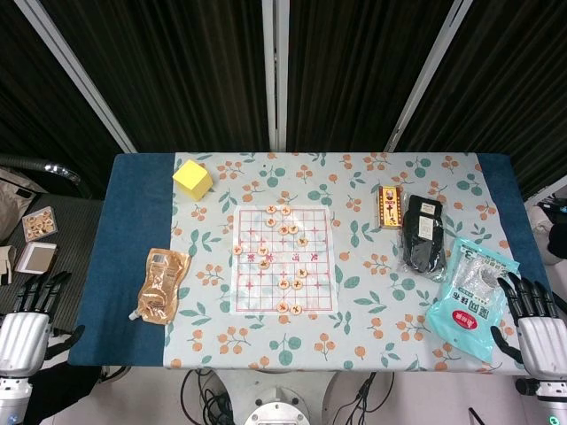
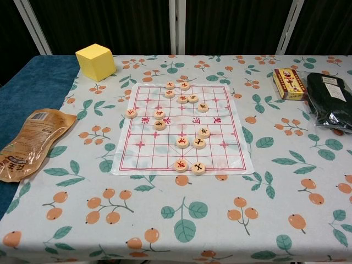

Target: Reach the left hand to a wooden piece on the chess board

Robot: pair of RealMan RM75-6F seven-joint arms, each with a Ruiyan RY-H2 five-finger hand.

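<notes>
A white chess board [image 1: 282, 260] [image 2: 180, 132] with a red grid lies in the middle of the table. Several round wooden pieces [image 1: 285, 284] [image 2: 182, 142] with red or black characters are scattered on it. My left hand [image 1: 27, 320] is off the table's front left corner, fingers spread and holding nothing, well away from the board. My right hand [image 1: 534, 320] sits at the front right corner, fingers spread, beside a teal packet. Neither hand shows in the chest view.
A yellow cube [image 1: 192, 179] [image 2: 95, 61] stands back left. A brown pouch [image 1: 160, 284] [image 2: 28, 143] lies left of the board. Right of the board lie a small red-yellow box [image 1: 389, 205] [image 2: 289, 83], a black packet [image 1: 423, 235] [image 2: 331, 100] and a teal packet [image 1: 469, 297].
</notes>
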